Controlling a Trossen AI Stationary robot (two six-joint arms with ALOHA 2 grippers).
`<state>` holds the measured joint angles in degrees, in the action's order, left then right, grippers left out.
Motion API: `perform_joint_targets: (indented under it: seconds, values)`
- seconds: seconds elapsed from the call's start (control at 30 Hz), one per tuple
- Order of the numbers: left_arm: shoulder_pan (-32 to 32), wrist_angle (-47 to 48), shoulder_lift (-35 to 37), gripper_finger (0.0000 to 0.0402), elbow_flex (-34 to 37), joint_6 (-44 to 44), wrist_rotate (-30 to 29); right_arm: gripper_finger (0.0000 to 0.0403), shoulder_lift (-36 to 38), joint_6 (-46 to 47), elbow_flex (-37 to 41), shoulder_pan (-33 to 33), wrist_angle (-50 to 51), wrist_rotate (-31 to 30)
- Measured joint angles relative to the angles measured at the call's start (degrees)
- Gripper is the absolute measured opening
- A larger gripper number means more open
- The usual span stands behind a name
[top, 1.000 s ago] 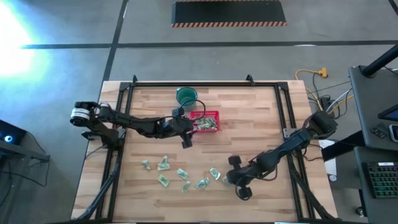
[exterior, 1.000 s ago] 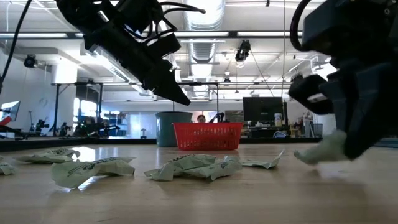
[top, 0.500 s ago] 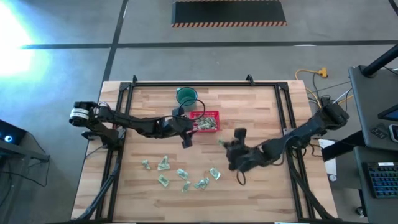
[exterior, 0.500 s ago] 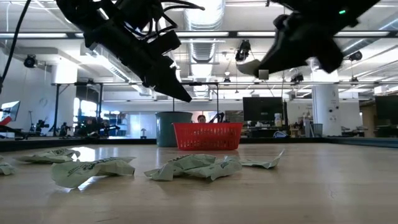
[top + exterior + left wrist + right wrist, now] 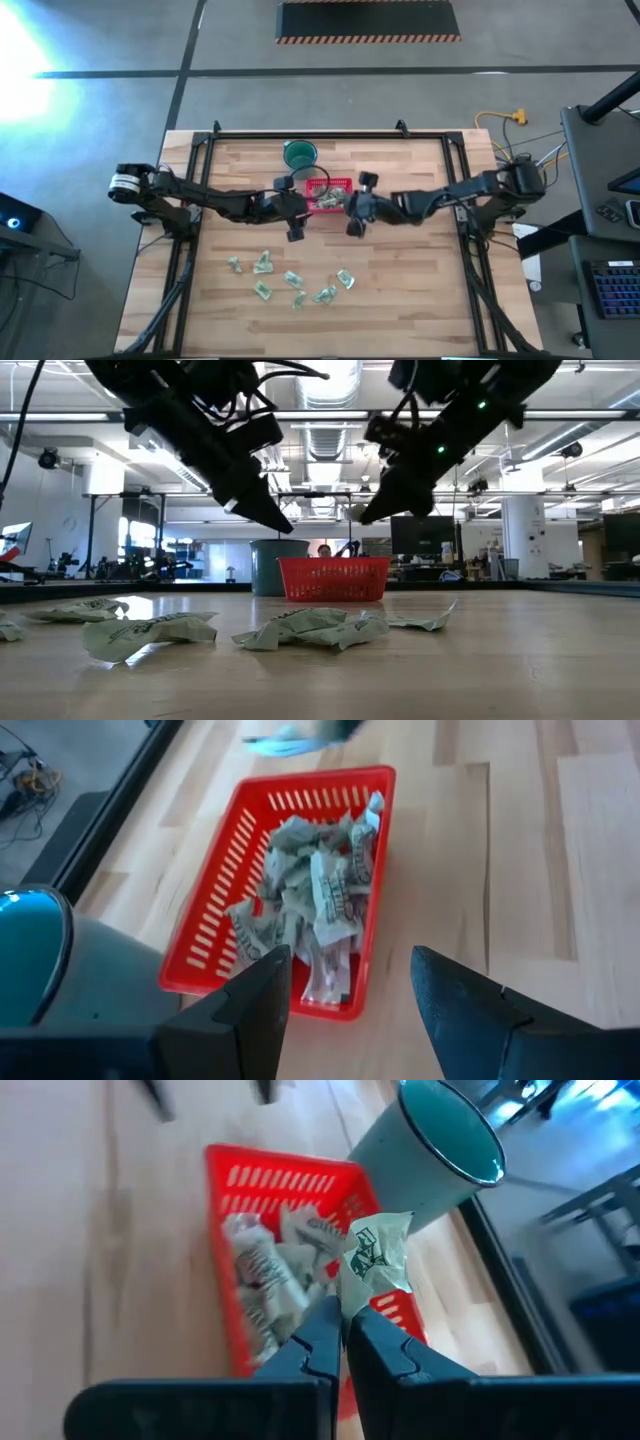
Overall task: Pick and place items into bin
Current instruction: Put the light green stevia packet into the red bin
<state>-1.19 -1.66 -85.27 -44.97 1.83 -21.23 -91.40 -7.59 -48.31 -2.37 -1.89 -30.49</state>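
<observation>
The red basket (image 5: 331, 196) (image 5: 300, 890) (image 5: 290, 1270) (image 5: 334, 578) stands on the wood table, part filled with pale green-and-white wrapped pieces (image 5: 315, 900). Several more pieces lie loose near the table's near edge (image 5: 293, 279) (image 5: 310, 628). My right gripper (image 5: 352, 206) (image 5: 343, 1315) (image 5: 366, 516) hovers beside the basket's right side, shut on one wrapped piece (image 5: 376, 1258). My left gripper (image 5: 298, 212) (image 5: 350, 1010) (image 5: 280, 525) hovers open at the basket's left near side, touching nothing. My right gripper pinches the wrapped piece by one end (image 5: 352, 1298) between its two fingers. The rest of the piece sticks out past the fingertips. It is lifted clear, in the air by the basket's rim.
A round dark green cup (image 5: 300, 153) (image 5: 440, 1150) (image 5: 272, 566) stands just beyond the basket's far left corner. A black frame (image 5: 330, 134) runs round the table top. Bare wood (image 5: 420, 280) lies on the table's near right part.
My right gripper has risen from the near right part of the table with a wrapped piece and swung toward the far left, up to the basket's right side. The loose pieces and the basket have stayed put.
</observation>
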Motion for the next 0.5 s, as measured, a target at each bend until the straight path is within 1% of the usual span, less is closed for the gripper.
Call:
perform_joint_targets:
  seconds: [0.1, 0.2, 0.27, 0.37, 0.5]
  values:
    - [0.0, 1.3, 0.2, 0.0190, 0.0, 0.0, 0.0, 0.0009, -1.0, 0.9, 0.0, 3.6, -2.0, 3.8]
    - [0.0, 1.3, 0.2, 0.0190, 0.0, 0.0, 0.0, 0.0011, -2.0, 2.2, 0.0, 6.2, -2.8, 5.2]
    - [0.0, 1.3, 0.3, 0.0190, 0.0, 0.0, 0.0, 0.0019, -2.5, 2.1, 0.0, 7.2, -2.8, 6.7]
    - [0.0, 1.4, 0.3, 0.0190, 0.0, 0.0, 0.0, 0.0046, -2.6, 1.6, 0.0, 8.0, -3.1, 10.9]
    - [0.0, 2.6, 0.3, 0.0190, 0.0, 0.0, 0.0, 0.0094, -2.4, 1.6, 0.0, 8.2, -3.1, 11.5]
